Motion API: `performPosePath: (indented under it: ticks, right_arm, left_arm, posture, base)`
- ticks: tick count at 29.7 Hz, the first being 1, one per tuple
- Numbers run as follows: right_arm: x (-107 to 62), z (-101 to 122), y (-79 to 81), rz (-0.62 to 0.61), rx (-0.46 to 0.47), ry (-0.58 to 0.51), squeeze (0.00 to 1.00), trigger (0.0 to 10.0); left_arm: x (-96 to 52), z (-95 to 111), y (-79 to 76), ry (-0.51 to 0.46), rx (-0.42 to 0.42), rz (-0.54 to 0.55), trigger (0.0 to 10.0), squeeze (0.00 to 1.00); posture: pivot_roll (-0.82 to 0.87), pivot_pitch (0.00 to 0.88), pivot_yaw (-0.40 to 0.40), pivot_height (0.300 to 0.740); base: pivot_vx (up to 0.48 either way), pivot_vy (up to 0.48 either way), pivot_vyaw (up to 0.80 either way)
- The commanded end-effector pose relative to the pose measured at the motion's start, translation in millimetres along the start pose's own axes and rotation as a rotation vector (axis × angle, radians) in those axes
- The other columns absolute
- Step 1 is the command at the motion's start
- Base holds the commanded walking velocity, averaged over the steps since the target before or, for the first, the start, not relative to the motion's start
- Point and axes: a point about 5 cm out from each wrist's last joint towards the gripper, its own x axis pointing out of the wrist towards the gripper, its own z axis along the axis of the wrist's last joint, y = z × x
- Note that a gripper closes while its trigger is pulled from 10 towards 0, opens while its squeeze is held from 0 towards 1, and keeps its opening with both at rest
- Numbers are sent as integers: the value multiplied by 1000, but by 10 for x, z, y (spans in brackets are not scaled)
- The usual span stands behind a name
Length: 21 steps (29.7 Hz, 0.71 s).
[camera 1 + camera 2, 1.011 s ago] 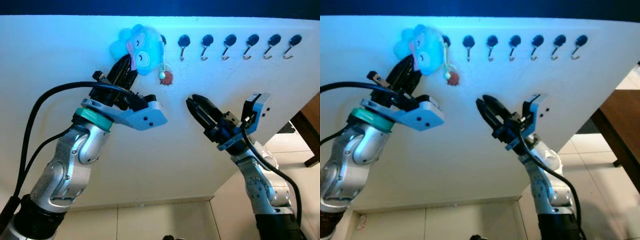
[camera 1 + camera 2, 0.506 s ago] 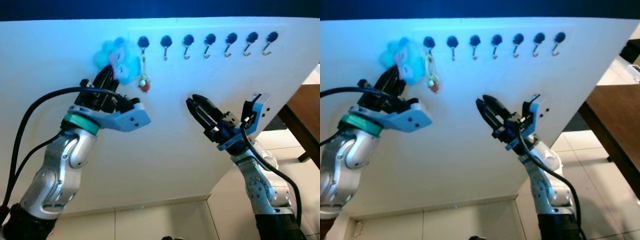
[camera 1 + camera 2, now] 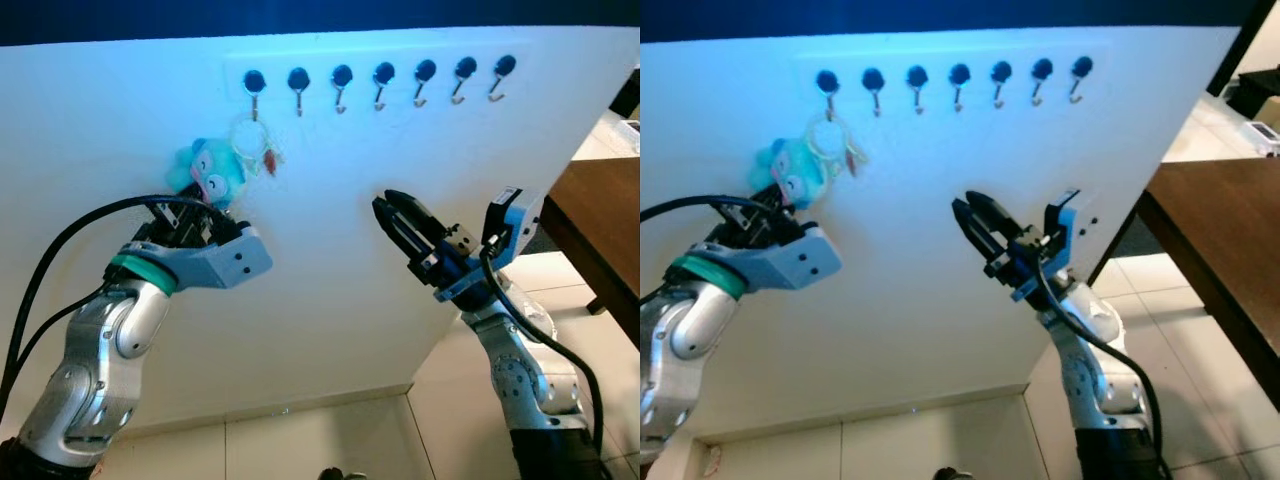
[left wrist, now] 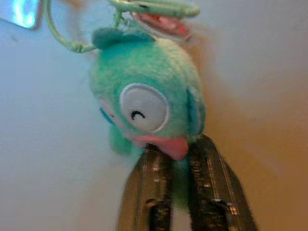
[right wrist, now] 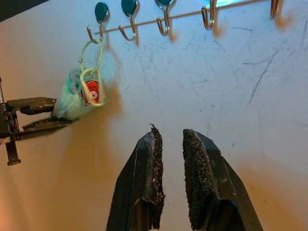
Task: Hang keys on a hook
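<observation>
The plush keychain (image 3: 208, 172) is being pinched at its lower end by the left gripper (image 3: 190, 222), while its ring (image 3: 246, 137) is already looped over the leftmost hook (image 3: 254, 84) on the white wall. The fingers should be eased apart gently, so the ring is not being tugged off. The right gripper (image 3: 395, 215) is being held narrowly parted, well right.

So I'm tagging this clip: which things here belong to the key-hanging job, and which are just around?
Job:
plush keychain, its ring over the leftmost hook
left gripper, fingers around the plush

Around:
six bare hooks
right gripper, idle
wooden table
</observation>
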Motion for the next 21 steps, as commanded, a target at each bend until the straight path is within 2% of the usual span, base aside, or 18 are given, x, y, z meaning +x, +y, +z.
performPosePath:
  ticks: [1,4,6,7,8,9,10,11,13,14,17,19,21]
  right_arm:
    - [-25,-37,-4,-4,3,10,0,10000]
    - [-23,-34,-6,-4,4,9,0,10000]
    - [-23,-32,-8,-5,4,8,0,10000]
    - [-23,-32,-9,-6,3,9,0,10000]
    - [-25,-30,-11,-6,2,9,0,10000]
    - [-25,-30,-11,-6,2,9,0,10000]
    - [-27,-29,-11,-6,0,10,0,10000]
    - [-27,-29,-11,-6,0,10,0,10000]
    - [-34,-26,-13,-5,-1,11,0,10000]
    - [-41,-34,-13,7,14,25,0,10000]
    - [-45,-41,-12,20,26,36,0,10000]
    - [-37,-53,-8,34,37,50,0,10000]
    - [-14,-53,-10,26,35,53,0,10000]
  left_arm:
    - [-23,-29,-54,16,-51,-44,10000,1000]
    - [-37,66,-23,-29,-146,-14,10000,1000]
    - [-44,73,-9,-33,-165,-1,10000,1000]
    - [-55,66,23,-28,-212,13,10000,0]
    - [-74,58,92,-25,-282,41,10000,0]
    - [-74,58,92,-25,-282,41,10000,0]
    - [-115,52,172,-30,-356,66,10000,0]
    - [-115,52,172,-30,-356,66,10000,0]
    - [-206,57,267,-46,-471,81,10000,0]
    - [-312,59,267,-42,-528,44,10000,0]
    - [-385,71,274,-36,-569,24,10000,0]
    - [-479,110,298,-38,-686,5,10000,0]
    - [-464,142,314,-53,-797,16,10000,0]
  posture:
    - [98,0,61,740]
    - [96,0,62,740]
    - [97,0,62,740]
    - [93,0,63,740]
    - [93,0,64,740]
    - [93,0,64,740]
    - [93,0,64,740]
    - [93,0,64,740]
    - [92,0,67,740]
    - [110,0,58,740]
    - [113,0,56,740]
    - [119,0,51,740]
    - [122,0,46,740]
  base:
    - [0,0,0]
    - [0,0,0]
    - [0,0,0]
    - [0,0,0]
    - [0,0,0]
    - [0,0,0]
    - [0,0,0]
    - [0,0,0]
    - [0,0,0]
    - [0,0,0]
    - [0,0,0]
    - [0,0,0]
    - [0,0,0]
